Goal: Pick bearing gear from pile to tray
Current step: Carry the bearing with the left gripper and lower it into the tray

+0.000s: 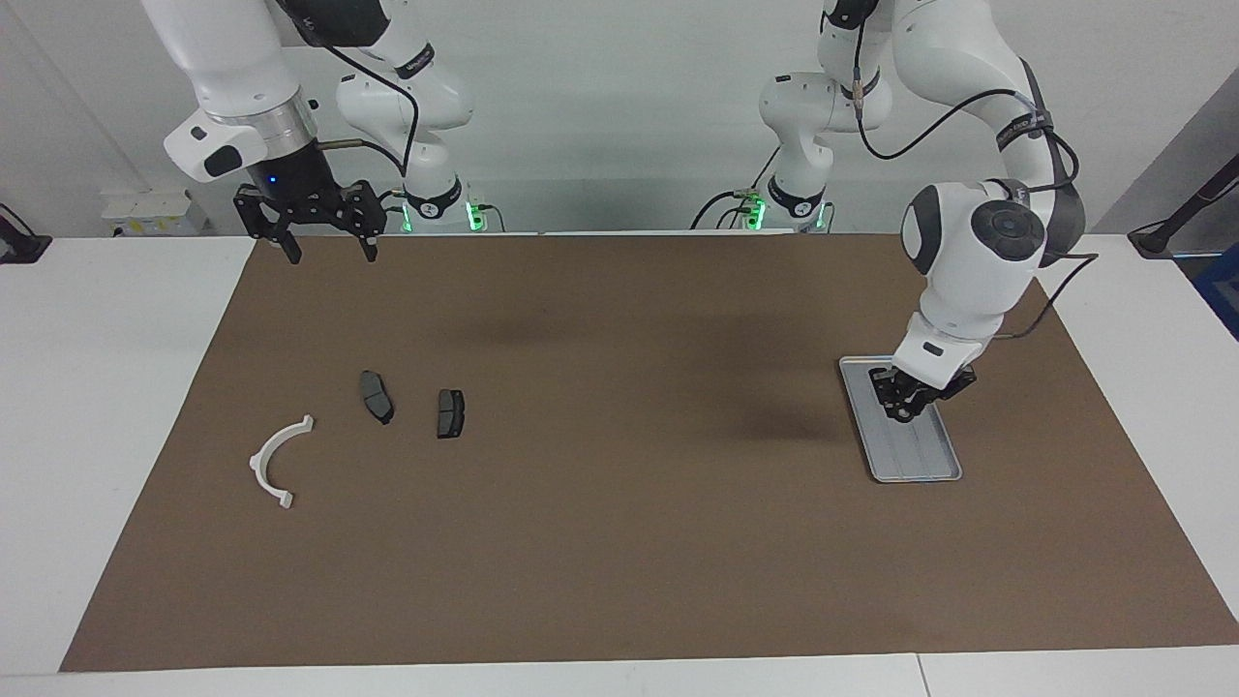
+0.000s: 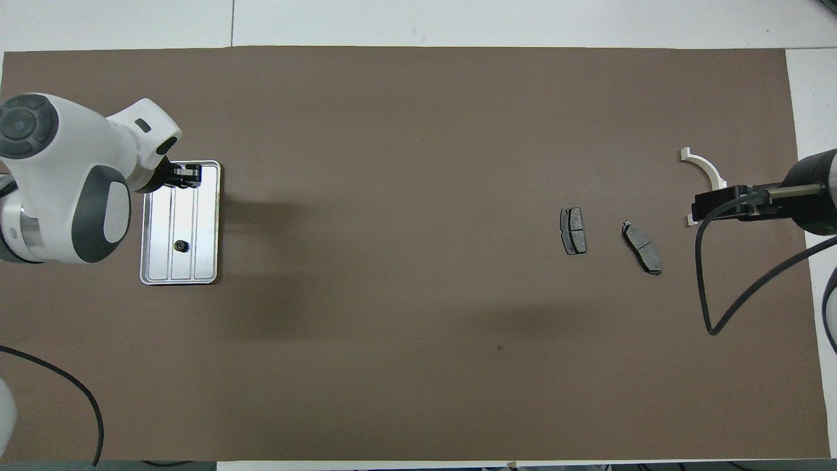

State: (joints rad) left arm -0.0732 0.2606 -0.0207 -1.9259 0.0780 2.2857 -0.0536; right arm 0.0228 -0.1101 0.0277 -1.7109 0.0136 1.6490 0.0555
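Note:
The pile lies toward the right arm's end of the table: a white arc bracket [image 1: 276, 460] and two dark grey brake pads [image 1: 377, 397] [image 1: 450, 413]. The silver ridged tray [image 1: 920, 465] lies toward the left arm's end. A small black round piece [image 2: 180, 246] lies in the tray [image 2: 206, 261]; the gripper hides it in the facing view. My left gripper [image 1: 900, 407] hangs low over the tray, closed on something. My right gripper [image 1: 332, 254] is open and empty. It is raised high above the mat at the pile's end and waits.
A brown mat [image 1: 619, 561] covers the table between the pile and the tray. White table surface [image 1: 116, 387] borders it. A black cable [image 2: 713, 288] hangs from the right arm over the mat.

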